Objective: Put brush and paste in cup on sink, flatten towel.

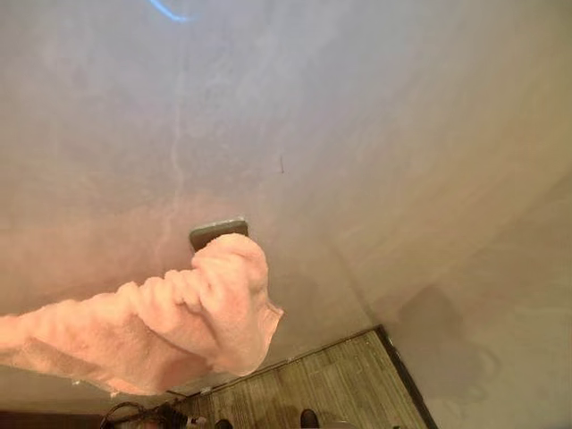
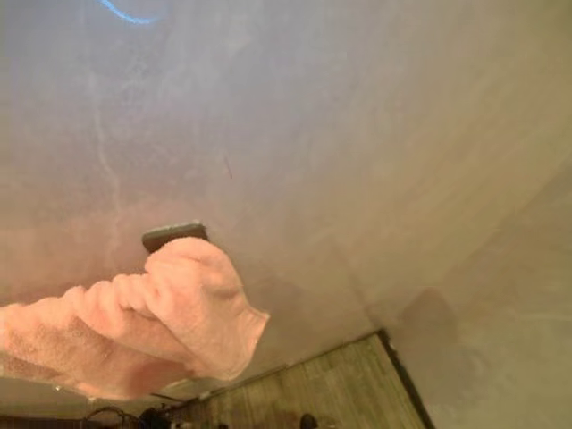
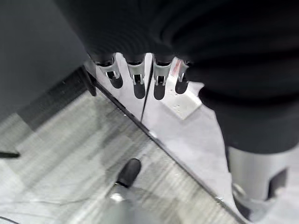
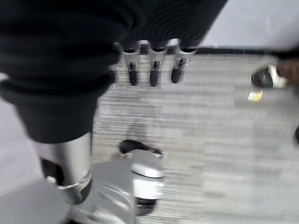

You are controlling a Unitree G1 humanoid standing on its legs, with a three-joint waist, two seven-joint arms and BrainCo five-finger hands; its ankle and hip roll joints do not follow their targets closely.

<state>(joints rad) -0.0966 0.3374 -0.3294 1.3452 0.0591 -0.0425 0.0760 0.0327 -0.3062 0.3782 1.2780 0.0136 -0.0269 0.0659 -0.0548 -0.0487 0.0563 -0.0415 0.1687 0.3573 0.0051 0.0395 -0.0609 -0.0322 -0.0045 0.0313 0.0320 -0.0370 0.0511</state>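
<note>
A broad, pale grey, marbled stone surface (image 1: 357,134) spreads across the head views. Beyond its edge, at five o'clock, lies a strip of grey wood-grain floor (image 1: 331,384). A crumpled pink terry towel (image 1: 170,326) hangs bunched over a bar at about seven o'clock, running in from the left edge and folded over itself. Just above its top fold, touching or nearly so, sits a small dark grey rectangular block (image 1: 218,232).

Both hands hang over the floor, well apart from the towel. The left hand (image 3: 140,81) has its fingers straight and relaxed, holding nothing. The right hand (image 4: 154,70) likewise shows straight fingers, empty.
</note>
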